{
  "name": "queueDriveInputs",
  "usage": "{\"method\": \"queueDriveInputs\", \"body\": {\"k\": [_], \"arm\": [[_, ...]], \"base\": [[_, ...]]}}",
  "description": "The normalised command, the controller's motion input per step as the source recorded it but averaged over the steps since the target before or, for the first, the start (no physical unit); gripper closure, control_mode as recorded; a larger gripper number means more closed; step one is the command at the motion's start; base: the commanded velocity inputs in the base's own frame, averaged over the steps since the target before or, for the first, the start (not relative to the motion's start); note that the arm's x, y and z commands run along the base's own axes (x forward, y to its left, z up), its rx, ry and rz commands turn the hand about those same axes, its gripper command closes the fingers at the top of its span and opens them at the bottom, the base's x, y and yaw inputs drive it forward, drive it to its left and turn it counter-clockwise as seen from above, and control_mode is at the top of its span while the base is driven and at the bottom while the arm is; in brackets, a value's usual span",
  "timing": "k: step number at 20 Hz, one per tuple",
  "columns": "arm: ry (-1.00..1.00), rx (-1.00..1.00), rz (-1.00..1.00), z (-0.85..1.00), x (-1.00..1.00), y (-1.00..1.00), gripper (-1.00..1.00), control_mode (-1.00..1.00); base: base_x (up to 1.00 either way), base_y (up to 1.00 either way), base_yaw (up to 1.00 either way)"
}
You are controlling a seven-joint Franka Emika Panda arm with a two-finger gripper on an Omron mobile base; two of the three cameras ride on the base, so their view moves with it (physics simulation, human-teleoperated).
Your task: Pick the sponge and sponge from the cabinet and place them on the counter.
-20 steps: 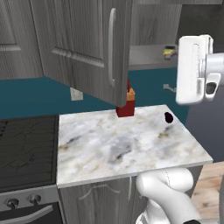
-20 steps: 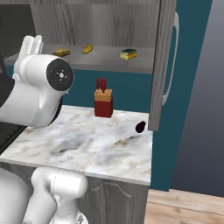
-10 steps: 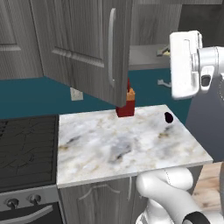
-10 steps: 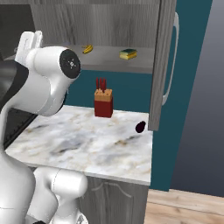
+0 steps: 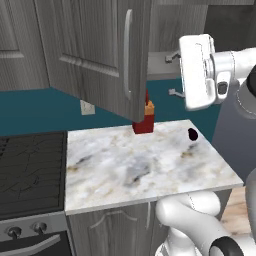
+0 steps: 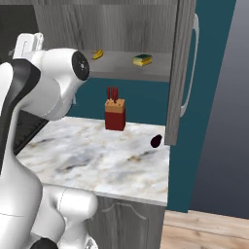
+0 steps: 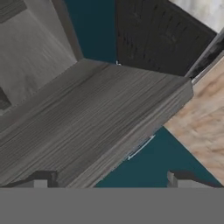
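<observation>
Pincer up at shelf height, sponge off to the side, not yet lined up.

We see the green-topped sponge (image 6: pixel 142 60) flat on the cabinet (image 6: pixel 146 29) shelf, near the front edge, close to the open door (image 6: pixel 182 73); a banana (image 6: pixel 97 54) lies further along the shelf toward the arm. The sponge's long side looks roughly parallel to the shelf edge, as far as we can tell. The second sponge we can't make out. Our pincer (image 7: pixel 109 177) stands apart, empty, and looks down along the dark wood of the cabinet rather than at the shelf. We judge the hand must swing toward the door side before reaching in. The bench (image 5: pixel 145 170) below has bare room for the drop, beside the knife block (image 6: pixel 115 114).
</observation>
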Motion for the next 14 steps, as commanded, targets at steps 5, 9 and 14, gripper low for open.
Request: {"method": "queueDriveInputs", "body": {"k": [5,9,14], "arm": [[-0.03,-0.01,0.01,0.00,0.17,0.11,-1.00,-1.00],[-0.07,0.00,0.00,0.00,0.23,0.00,-1.00,-1.00],[-0.07,0.00,0.02,-0.01,0.30,0.05,-1.00,-1.00]], "base": [[0.00,0.00,0.00],[0.00,0.00,0.00],[0.00,0.00,0.00]]}}
